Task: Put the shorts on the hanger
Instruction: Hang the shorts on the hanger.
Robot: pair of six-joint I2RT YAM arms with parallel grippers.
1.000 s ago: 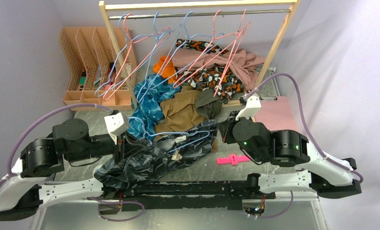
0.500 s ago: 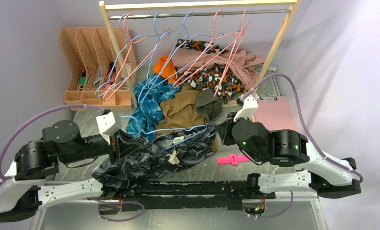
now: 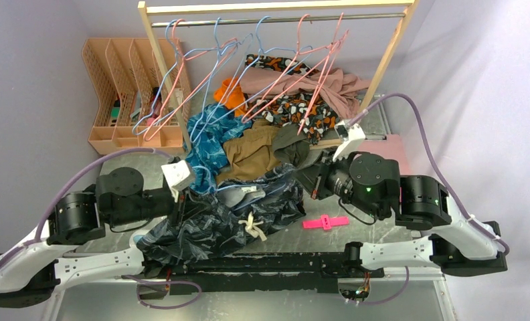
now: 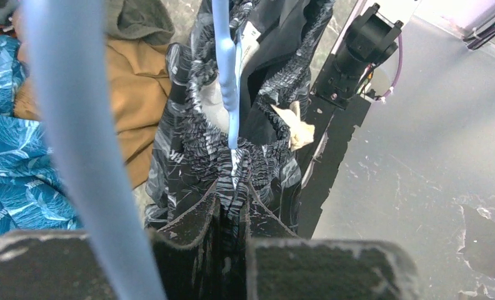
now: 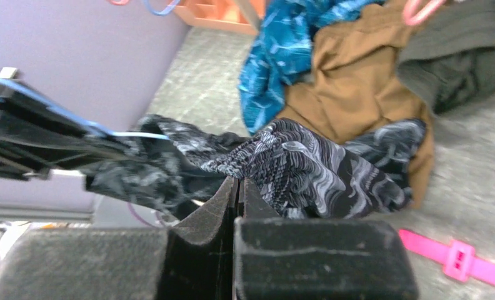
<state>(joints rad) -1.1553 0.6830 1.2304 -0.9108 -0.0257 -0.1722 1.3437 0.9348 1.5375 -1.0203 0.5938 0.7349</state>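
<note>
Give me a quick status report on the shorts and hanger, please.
Left gripper and right gripper both shut on shorts. Hanger wire runs into waistband. Brown garment lies close behind.

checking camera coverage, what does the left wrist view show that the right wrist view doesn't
Only the left wrist view: the white drawstring. Only the right wrist view: the pink strap on the table and the right fingers shut on a fold of the shorts. Both: the shorts, the blue hanger, the brown garment and the teal garment.
</note>
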